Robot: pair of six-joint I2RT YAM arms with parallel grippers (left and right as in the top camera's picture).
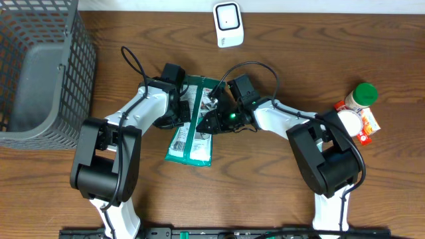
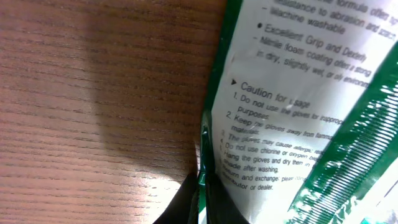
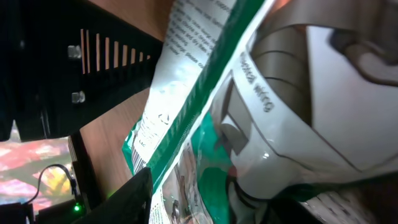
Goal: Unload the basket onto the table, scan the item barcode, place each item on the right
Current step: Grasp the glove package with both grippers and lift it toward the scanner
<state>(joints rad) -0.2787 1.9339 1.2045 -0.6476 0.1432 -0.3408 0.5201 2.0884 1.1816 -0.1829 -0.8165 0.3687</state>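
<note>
The item is a flat green and white package (image 1: pixel 191 143) with printed text, lying in the middle of the table between my two arms. My left gripper (image 1: pixel 179 111) is at its left edge. In the left wrist view the black fingertips (image 2: pixel 186 202) are pinched shut on that edge of the package (image 2: pixel 292 93). My right gripper (image 1: pixel 211 118) is at the package's right side. In the right wrist view the package (image 3: pixel 186 81) fills the gap between the fingers (image 3: pixel 127 199), and whether they press on it does not show. A barcode shows at its near left end. A white scanner (image 1: pixel 228 24) stands at the table's far edge.
A grey mesh basket (image 1: pixel 40 66) occupies the far left corner. At the right edge stand a green-lidded jar (image 1: pixel 364 94) and a white-lidded container (image 1: pixel 348 121) on a red and yellow pack (image 1: pixel 369 127). Black cables (image 1: pixel 133 63) loop from both wrists.
</note>
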